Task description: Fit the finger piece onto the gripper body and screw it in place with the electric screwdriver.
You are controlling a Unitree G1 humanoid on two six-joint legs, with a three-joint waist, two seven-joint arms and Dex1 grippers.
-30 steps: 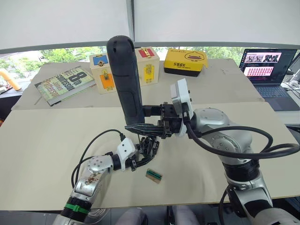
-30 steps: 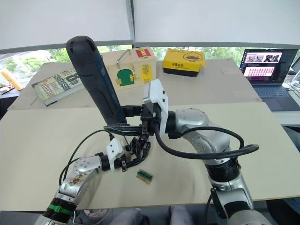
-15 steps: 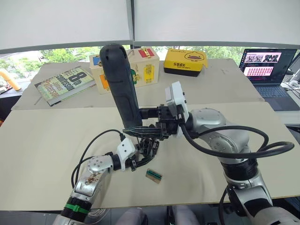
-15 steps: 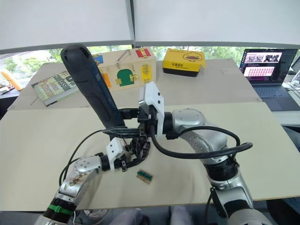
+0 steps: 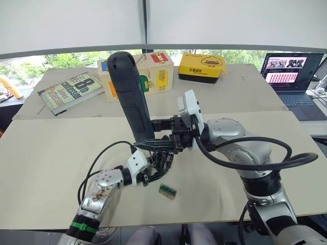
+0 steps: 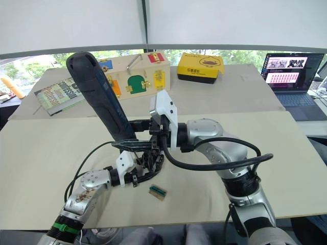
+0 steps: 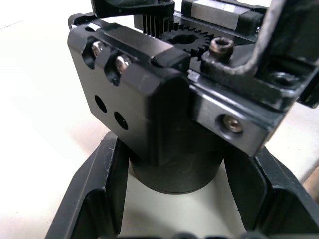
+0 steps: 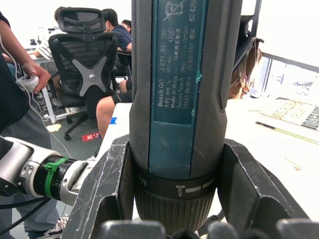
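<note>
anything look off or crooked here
The electric screwdriver in the right claw leans toward the robot's left rather than standing plumb over the gripper body, held by the left claw. Nothing looks spilled or damaged.

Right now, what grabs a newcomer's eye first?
The electric screwdriver: it stands tall at table centre, leaning slightly, clamped low down in the right hand. Directly under it, the left hand grips the round base of the gripper body. A small green-brown tray lies on the table beside them.
</note>
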